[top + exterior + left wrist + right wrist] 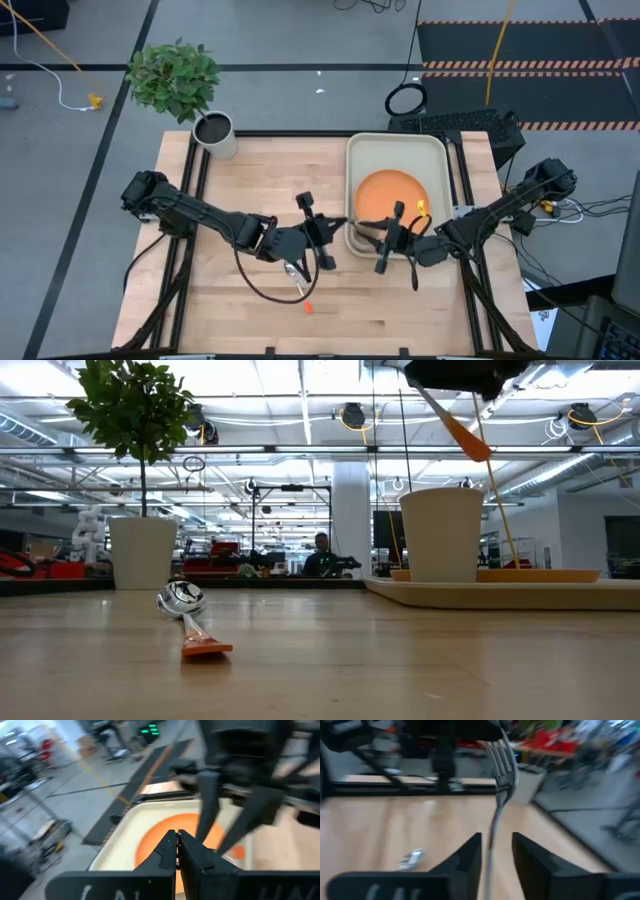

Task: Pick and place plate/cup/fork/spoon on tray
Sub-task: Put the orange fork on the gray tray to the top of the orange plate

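Note:
The cream tray (432, 160) lies at the table's right, and the orange plate (385, 192) lies flat in it. The beige cup (442, 535) stands upright on the tray by its base. The spoon (298, 272) lies on the bare table left of the tray, its orange handle end (205, 649) toward the near edge. My right gripper (496, 845) is over the tray's near left part and has the fork (501, 765) lifted. My left gripper (177, 842) is shut on the fork's tine end, just left of the tray, facing the right gripper. My right gripper has the fork's thin metal neck (493, 837) between its two fingers, and the fingers lie across the fork. The tines (501, 757) stick out ahead of the fingertips. The orange handle (462, 430) slants down below the gripper, clear of the tray. The neck shows between the fingers.
A grey-white pot (215, 135) with a green plant (175, 75) stands at the table's far left corner. Bare wood (240, 310) lies left of the tray and along the near edge. The two grippers are close together over the tray's left rim (349, 200).

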